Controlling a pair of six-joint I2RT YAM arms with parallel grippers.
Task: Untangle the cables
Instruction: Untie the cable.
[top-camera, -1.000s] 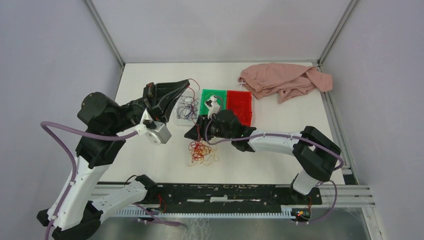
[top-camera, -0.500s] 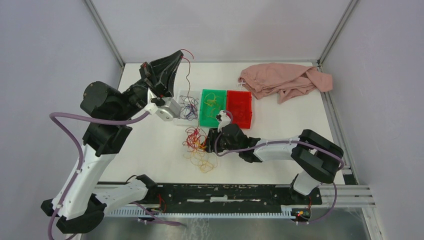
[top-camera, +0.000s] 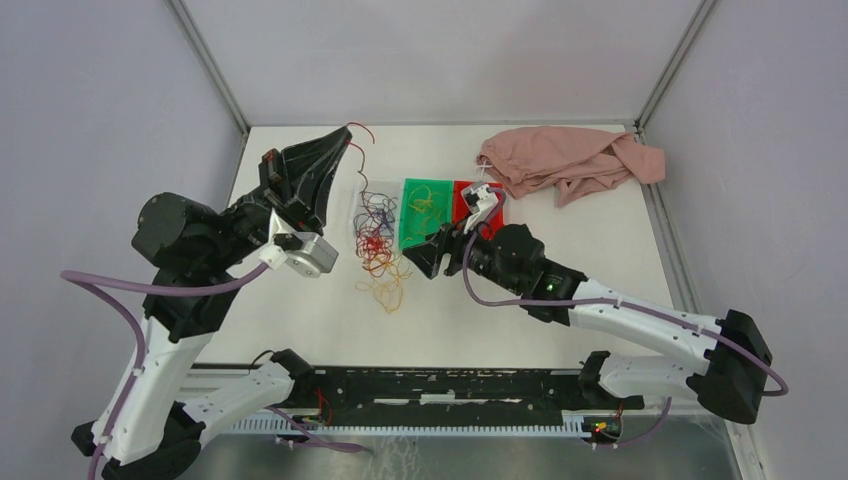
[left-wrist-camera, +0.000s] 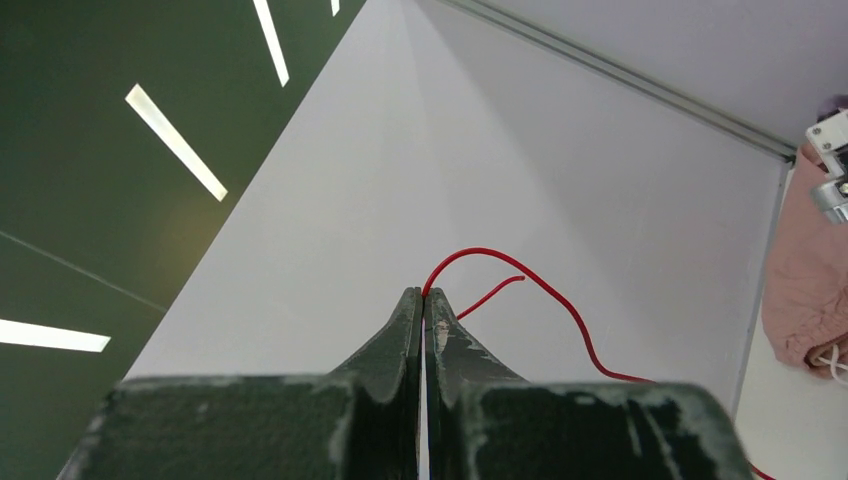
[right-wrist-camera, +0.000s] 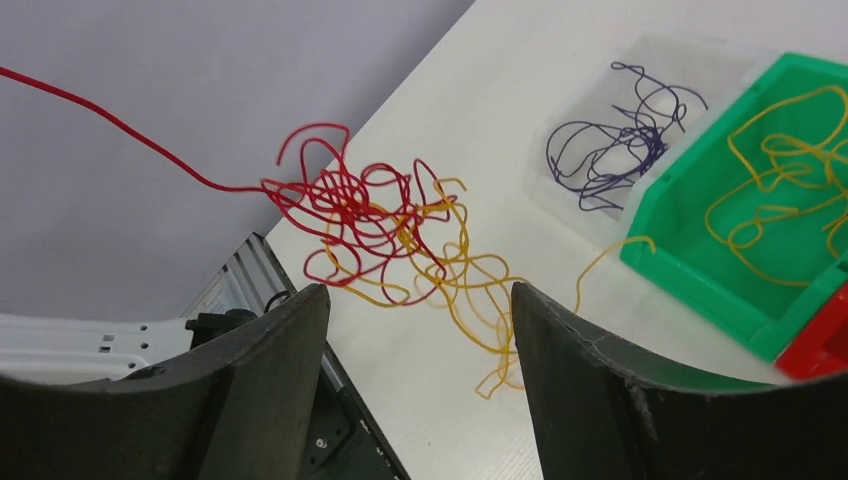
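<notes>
Left end effector (left-wrist-camera: 424, 300) pinches a thin red wire strand (left-wrist-camera: 540, 285) rising from the red-and-yellow-orange cable tangle (top-camera: 378, 262) hanging above the white surface (top-camera: 300, 320), right end effector (right-wrist-camera: 418, 292) spread (holding nothing), so an unanchored pull may just drag the clump.

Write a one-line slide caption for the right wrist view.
Open end effector facing tangled red and yellow wires; purple wires in clear tray.

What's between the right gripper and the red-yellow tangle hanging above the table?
Nothing visible. The right gripper is open, with the tangle straight ahead of it. One red strand runs up from it to the left gripper, which is shut on it.
</notes>
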